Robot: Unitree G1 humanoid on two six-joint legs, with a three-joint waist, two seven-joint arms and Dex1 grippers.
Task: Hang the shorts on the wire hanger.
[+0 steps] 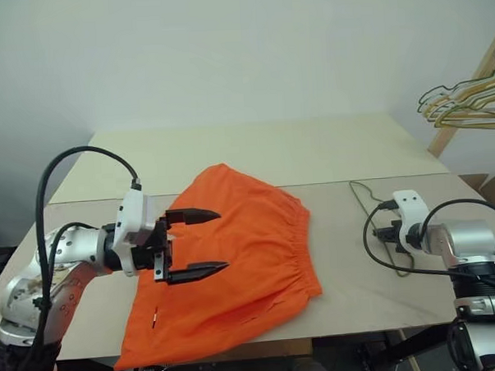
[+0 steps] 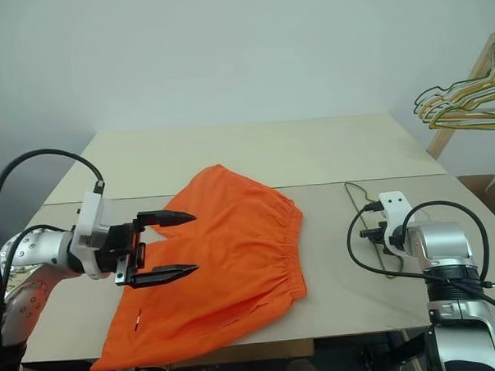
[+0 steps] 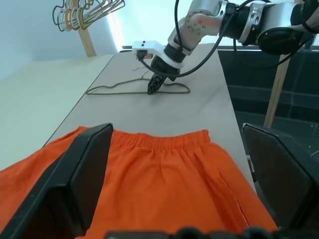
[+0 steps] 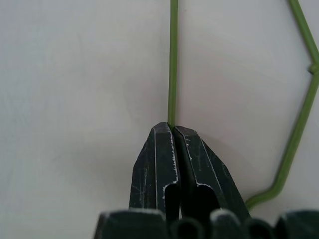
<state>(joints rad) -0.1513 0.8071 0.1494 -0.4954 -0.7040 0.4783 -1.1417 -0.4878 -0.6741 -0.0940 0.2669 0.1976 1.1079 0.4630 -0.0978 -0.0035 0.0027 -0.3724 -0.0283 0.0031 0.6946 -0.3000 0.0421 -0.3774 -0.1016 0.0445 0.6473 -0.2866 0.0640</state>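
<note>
The orange shorts (image 1: 251, 259) lie spread flat on the table, elastic waistband toward the right. My left gripper (image 1: 223, 240) hovers open just over their left half, its two black fingers (image 3: 75, 184) wide apart with nothing between them. The wire hanger (image 3: 114, 89), thin and greenish, lies flat on the table to the right of the shorts. My right gripper (image 4: 173, 127) reaches down onto it, shut on one straight run of the wire (image 4: 172, 59). The left wrist view shows the same right gripper (image 3: 151, 91) with its tips on the hanger's lower bar.
A bunch of yellowish and green hangers (image 1: 466, 102) hangs from a slanted wooden post (image 1: 473, 85) at the far right. The pale table (image 1: 312, 150) reaches back to the wall, with a seam across its middle. The shorts' lower leg drapes over the front edge.
</note>
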